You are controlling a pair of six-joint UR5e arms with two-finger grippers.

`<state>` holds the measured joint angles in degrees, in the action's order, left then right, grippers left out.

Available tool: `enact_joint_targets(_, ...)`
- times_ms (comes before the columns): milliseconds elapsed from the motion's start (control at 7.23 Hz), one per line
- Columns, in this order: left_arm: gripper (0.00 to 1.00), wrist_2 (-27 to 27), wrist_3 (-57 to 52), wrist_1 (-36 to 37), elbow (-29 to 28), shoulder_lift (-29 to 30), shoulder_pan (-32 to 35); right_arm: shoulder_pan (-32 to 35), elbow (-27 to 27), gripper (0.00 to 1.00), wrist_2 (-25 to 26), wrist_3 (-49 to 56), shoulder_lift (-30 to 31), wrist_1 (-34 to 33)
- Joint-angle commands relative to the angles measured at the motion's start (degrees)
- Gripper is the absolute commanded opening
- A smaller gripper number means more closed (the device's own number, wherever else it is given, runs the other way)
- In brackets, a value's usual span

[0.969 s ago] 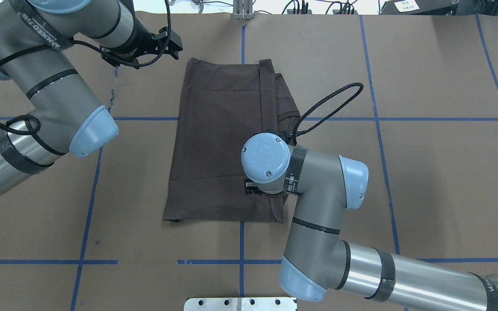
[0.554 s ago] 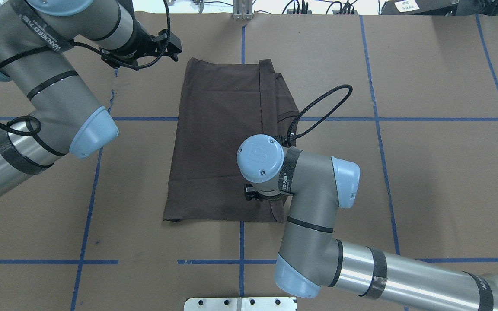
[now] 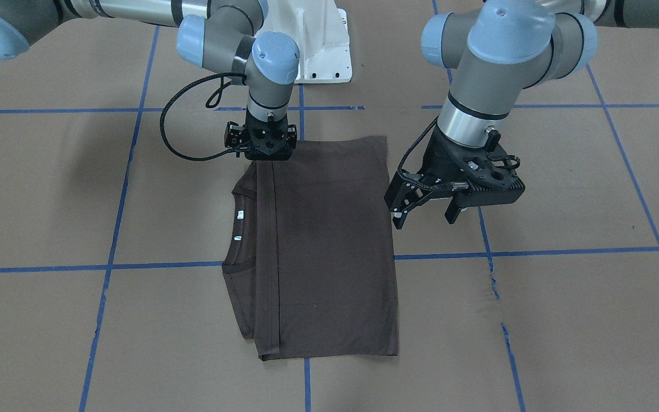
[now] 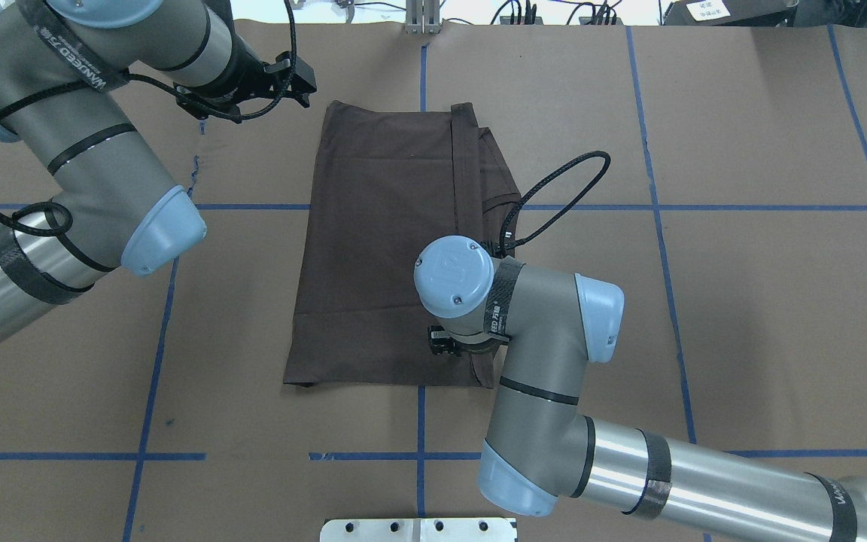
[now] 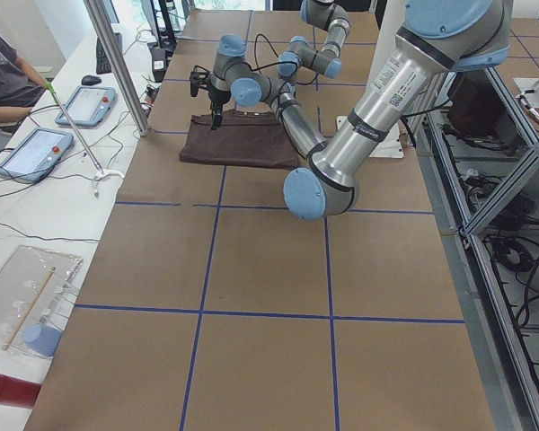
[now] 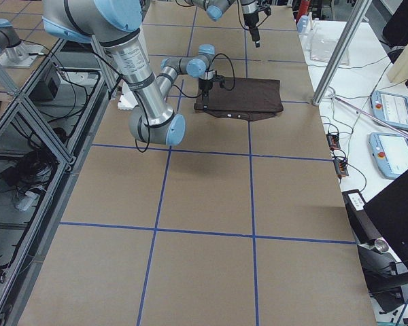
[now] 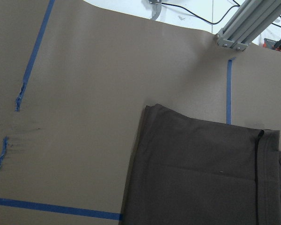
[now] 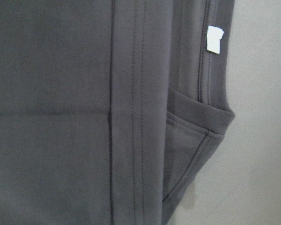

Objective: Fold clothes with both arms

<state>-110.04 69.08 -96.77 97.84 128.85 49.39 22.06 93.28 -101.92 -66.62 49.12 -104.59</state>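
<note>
Brown paper crossed by blue tape lines covers the table, and we begin at the fingertips. On the left gripper the two black fingers stand spread with nothing between them. It hovers over bare paper just beside the long edge of the T-shirt, on the robot's left side of it and apart from the cloth.

The right gripper points straight down at the end of the shirt nearest the robot. Its tips are hidden under its own body and wrist, so we cannot tell whether they are spread or pinching cloth (its wrist camera shows only fabric, seams and one white tag).

Outward from there, the T-shirt lies flat in the middle of the table, folded into a long rectangle. A stitched band runs along its length, and the ribbed collar peeks out beside it with two small white tags. Beyond the shirt stands the white pedestal base.
</note>
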Motion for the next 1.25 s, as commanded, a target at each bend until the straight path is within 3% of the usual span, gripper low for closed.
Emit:
enact_joint_targets(0,1.0,-0.09,0.08,0.09,0.33,0.0,0.0,0.0,-0.03,1.0,-0.03,0.09,0.19,-0.7)
enact_joint_targets(1107,1.0,-0.09,0.26,0.27,0.51,0.0,0.0,0.52,0.41,1.0,0.06,0.88,0.71,-4.56)
